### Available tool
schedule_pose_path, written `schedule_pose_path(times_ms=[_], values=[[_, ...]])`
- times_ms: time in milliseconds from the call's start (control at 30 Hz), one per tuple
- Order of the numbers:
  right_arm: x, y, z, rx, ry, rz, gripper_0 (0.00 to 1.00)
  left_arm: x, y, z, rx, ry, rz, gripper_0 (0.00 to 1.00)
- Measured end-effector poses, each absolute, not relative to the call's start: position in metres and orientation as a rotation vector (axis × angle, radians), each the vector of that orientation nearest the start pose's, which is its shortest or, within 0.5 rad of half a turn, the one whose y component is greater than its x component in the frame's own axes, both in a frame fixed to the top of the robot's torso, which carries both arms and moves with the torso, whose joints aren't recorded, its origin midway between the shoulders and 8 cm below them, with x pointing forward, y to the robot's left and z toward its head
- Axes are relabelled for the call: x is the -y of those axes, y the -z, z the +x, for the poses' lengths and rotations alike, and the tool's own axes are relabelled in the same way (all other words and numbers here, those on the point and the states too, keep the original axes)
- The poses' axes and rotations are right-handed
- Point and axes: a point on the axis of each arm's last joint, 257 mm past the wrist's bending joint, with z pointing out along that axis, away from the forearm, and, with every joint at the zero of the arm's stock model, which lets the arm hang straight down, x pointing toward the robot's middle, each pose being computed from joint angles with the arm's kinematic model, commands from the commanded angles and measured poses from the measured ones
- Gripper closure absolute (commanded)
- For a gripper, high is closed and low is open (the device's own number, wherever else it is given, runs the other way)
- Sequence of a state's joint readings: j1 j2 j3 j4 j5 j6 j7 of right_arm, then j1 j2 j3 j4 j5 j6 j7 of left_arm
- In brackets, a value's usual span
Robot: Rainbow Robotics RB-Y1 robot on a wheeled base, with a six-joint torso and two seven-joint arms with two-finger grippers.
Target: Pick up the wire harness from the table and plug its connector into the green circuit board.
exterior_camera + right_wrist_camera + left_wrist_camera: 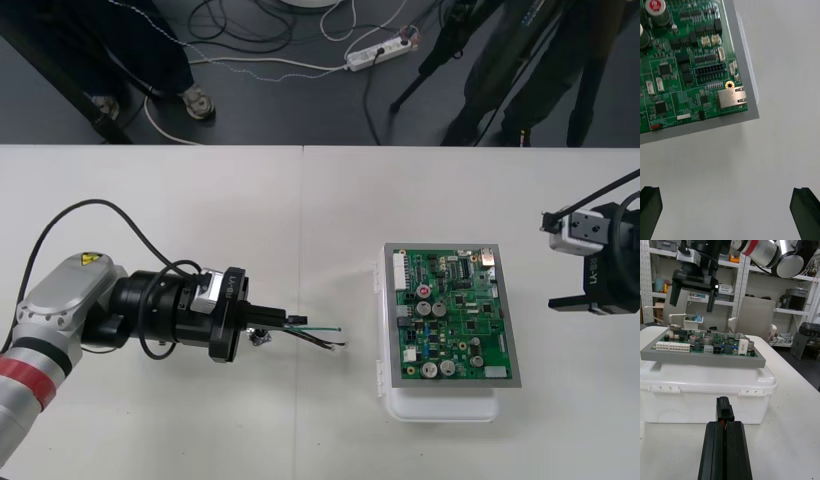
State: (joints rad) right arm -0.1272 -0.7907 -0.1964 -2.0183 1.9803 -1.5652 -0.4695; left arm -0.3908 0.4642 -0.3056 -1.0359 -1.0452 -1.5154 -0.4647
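The left jaws, pressed together, pinch the wire harness (pixel 320 327) low over the table (pixel 200 420), its black plug (pixel 724 410) facing the green circuit board (pixel 455 315); the socket (pixel 262 339) seems half hidden beneath. The right jaws stand spread beside the board.

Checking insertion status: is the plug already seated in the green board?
No, the plug sticks out between the shut fingers of the left gripper, short of the green circuit board.
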Motion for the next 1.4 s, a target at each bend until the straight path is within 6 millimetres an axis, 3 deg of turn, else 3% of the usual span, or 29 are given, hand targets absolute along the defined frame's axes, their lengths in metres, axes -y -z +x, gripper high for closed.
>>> schedule_pose_path(times_ms=[167, 667, 1400], values=[[0.288, 0.214, 0.397, -1.921, 0.051, -1.734, 0.0, -0.051, 0.241, 0.352, -1.022, 1.085, 1.409, 1.0], [0.266, 0.244, 0.38, -1.854, 0.055, -1.925, 0.0, -0.026, 0.24, 0.344, -0.984, 1.121, 1.438, 1.0], [0.266, 0.276, 0.369, -1.851, 0.118, -2.064, 0.0, 0.015, 0.239, 0.353, -0.974, 1.097, 1.441, 1.0]])
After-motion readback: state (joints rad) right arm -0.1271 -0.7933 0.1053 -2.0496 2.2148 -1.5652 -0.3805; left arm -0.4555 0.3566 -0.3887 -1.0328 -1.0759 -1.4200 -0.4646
